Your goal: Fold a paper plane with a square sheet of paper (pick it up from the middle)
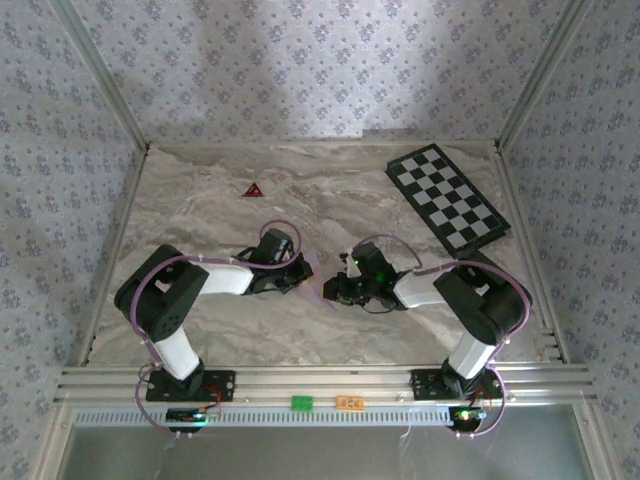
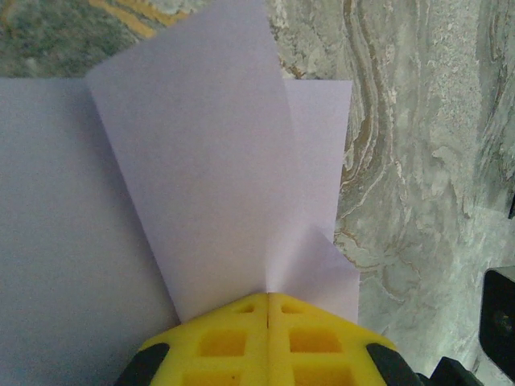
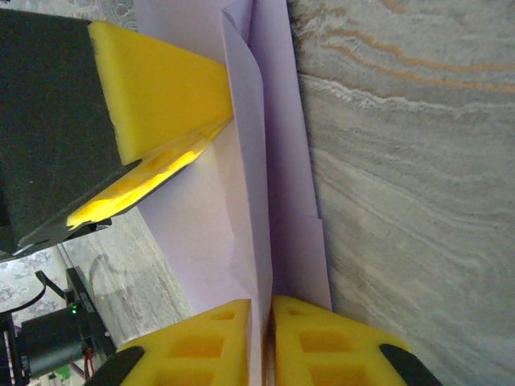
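Sheet of paper (image 2: 217, 161): pale lilac, partly folded, lying at the middle of the desk (image 2: 418, 161) between the two grippers.
Folds: in the left wrist view one flap rises off the flat layer and curls at its right edge, narrowing to a point at the gripper pads; a second layer lies flat beneath it, with a small corner turned up at lower right.
Paper edge: in the right wrist view a long crease runs from the top of the frame straight down into the slit between the pads, with narrow strips of paper lying on the desk on either side.
Left gripper (image 2: 268, 301): clenched on the sheet of paper, its yellow pads pressed together with the flap's point coming out of the seam.
Right gripper (image 3: 262, 326): yellow pads stand close on both sides of the crease with a thin dark slit beside the paper; I cannot tell whether they pinch it or only flank it.
Arms: both reach inward from the near edge, their wrists almost meeting over the desk's centre in the top view.
Desk surface: marbled grey and beige with tan veins.
Checkered board (image 1: 448, 198): black and white, lying flat at the far right, well apart from the paper.
Red triangle (image 1: 252, 190): small and dark, on the far left part of the desk, away from both grippers.
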You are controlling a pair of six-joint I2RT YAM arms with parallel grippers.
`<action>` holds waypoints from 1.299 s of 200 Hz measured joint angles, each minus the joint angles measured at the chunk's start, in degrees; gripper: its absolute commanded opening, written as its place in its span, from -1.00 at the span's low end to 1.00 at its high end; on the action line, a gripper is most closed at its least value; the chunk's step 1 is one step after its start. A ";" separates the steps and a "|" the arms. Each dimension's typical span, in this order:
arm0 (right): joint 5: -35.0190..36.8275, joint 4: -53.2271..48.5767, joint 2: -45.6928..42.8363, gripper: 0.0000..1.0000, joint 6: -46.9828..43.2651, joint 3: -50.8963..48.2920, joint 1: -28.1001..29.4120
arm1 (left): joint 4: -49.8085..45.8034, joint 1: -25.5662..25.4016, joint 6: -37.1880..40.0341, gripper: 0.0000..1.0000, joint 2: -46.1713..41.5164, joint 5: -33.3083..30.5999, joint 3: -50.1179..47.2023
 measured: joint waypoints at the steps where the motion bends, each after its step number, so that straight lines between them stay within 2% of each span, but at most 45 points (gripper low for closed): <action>1: 0.00 -0.02 0.00 -0.62 0.02 0.02 0.00 | 0.00 0.00 0.02 -0.99 0.00 0.00 0.00; 57: 1.18 -3.37 -1.46 -0.48 0.15 1.51 0.13 | 0.04 -0.02 1.42 -0.99 0.00 0.31 0.00; 111: 3.56 -8.28 -3.67 -0.48 -2.45 4.44 0.31 | 0.07 0.00 1.44 -0.99 0.00 0.50 0.00; 133: 3.54 -9.33 -3.04 -0.51 -2.82 4.92 0.31 | 0.07 0.00 1.44 -0.99 0.00 0.50 0.00; 154: 3.54 -9.46 -1.84 -0.63 -2.56 4.98 0.28 | 0.04 0.00 1.44 -0.99 0.00 0.61 0.00; 167: 3.54 -8.96 -1.66 -0.82 -2.40 4.66 0.26 | 0.04 -0.02 1.44 -0.99 0.00 0.74 0.00; 188: 3.37 -7.21 -1.51 -0.94 -1.16 3.69 0.15 | 0.00 -0.02 1.44 -0.99 0.00 0.94 0.00; 260: 1.31 2.45 0.59 -0.96 3.45 -1.05 -0.61 | -0.09 -0.22 1.44 -0.95 -0.02 1.33 0.02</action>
